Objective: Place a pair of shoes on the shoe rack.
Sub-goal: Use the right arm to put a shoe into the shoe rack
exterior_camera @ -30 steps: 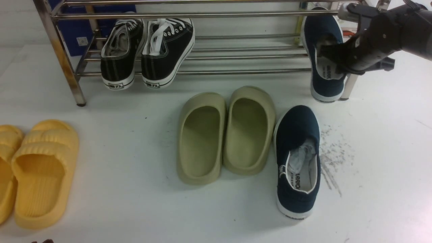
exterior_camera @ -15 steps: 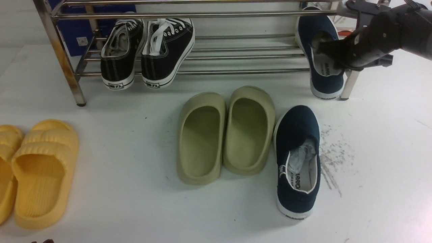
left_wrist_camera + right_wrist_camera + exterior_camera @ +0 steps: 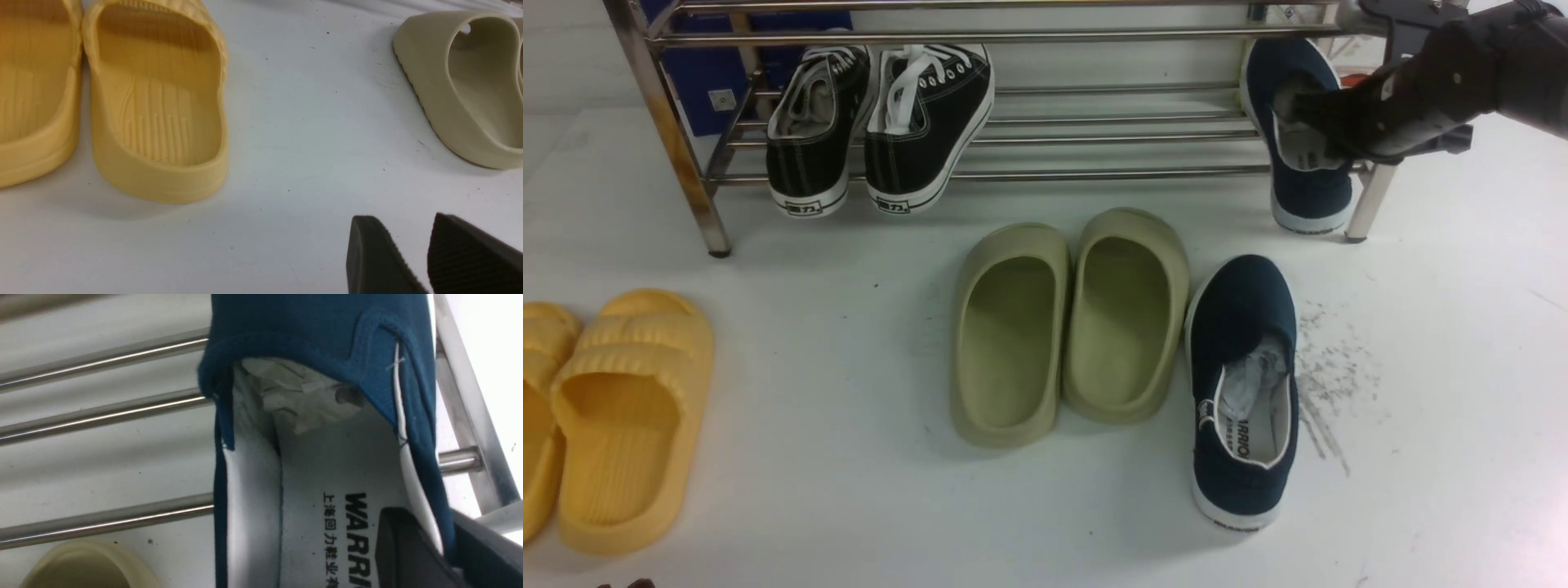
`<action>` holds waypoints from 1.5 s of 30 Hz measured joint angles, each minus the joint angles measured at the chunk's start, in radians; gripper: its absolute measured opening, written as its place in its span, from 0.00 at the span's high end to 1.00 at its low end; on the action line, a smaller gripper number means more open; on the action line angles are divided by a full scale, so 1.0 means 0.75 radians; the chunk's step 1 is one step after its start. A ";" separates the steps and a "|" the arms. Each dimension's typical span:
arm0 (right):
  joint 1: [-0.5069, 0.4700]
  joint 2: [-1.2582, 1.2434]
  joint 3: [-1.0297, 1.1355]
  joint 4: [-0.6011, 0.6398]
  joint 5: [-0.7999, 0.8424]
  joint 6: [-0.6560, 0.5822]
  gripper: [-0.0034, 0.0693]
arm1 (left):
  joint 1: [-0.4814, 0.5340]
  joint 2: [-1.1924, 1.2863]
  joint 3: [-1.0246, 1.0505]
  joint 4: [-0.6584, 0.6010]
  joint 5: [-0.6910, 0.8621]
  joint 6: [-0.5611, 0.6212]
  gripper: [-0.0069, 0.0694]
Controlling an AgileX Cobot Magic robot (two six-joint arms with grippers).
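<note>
One navy slip-on shoe (image 3: 1303,192) leans heel-down on the lowest bars at the right end of the steel shoe rack (image 3: 1094,173). My right gripper (image 3: 1327,135) is at its opening. In the right wrist view the gripper (image 3: 425,522) straddles the side wall of this shoe (image 3: 318,330), one finger on the printed insole and one outside, still closed on the wall. The other navy shoe (image 3: 1241,327) lies on the floor, toe toward the rack. My left gripper (image 3: 402,220) hovers open over bare floor with nothing between its fingers.
Two olive slides (image 3: 1070,318) lie just left of the floor shoe. Yellow slides (image 3: 629,408) sit at the front left, close to my left gripper. Black lace-up sneakers (image 3: 882,122) lean on the rack's left part. The rack's right leg (image 3: 1368,204) stands beside the racked shoe.
My right gripper has carried the navy shoe a little up and back, deeper onto the rack bars. The floor shoe and slides have not moved.
</note>
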 joint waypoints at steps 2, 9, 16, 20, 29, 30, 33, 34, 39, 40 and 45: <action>0.000 -0.004 -0.001 0.000 -0.007 -0.017 0.70 | 0.000 0.000 0.000 0.000 0.000 0.000 0.61; 0.002 -0.042 -0.008 0.004 -0.001 -0.025 0.53 | 0.000 0.000 0.000 0.000 0.000 0.000 0.60; 0.002 -0.164 -0.008 0.012 0.213 -0.028 0.54 | 0.000 0.000 0.000 0.000 0.000 0.000 0.60; 0.002 -0.261 -0.011 0.086 0.461 -0.115 0.66 | 0.000 0.000 0.000 0.000 0.000 0.000 0.60; 0.002 -0.294 0.234 0.445 0.489 -0.456 0.96 | 0.000 0.000 0.000 0.000 0.000 0.000 0.60; 0.002 -0.294 0.272 0.501 0.440 -0.489 0.96 | 0.000 0.000 0.000 0.000 0.000 0.000 0.60; 0.002 -0.285 0.352 0.602 0.244 -0.577 0.96 | 0.000 0.000 0.000 0.000 0.000 0.000 0.60; 0.002 -0.282 0.357 0.605 0.221 -0.582 0.96 | 0.000 0.000 0.000 0.000 0.000 0.000 0.60; 0.002 -0.224 0.374 0.619 0.030 -0.605 0.96 | 0.000 0.000 0.000 0.000 0.000 0.000 0.60; 0.002 -0.213 0.375 0.619 0.018 -0.605 0.96 | 0.000 0.000 0.000 0.000 0.000 0.000 0.60; 0.002 -0.210 0.372 0.562 -0.014 -0.599 0.96 | 0.000 0.000 0.000 0.000 0.000 0.000 0.60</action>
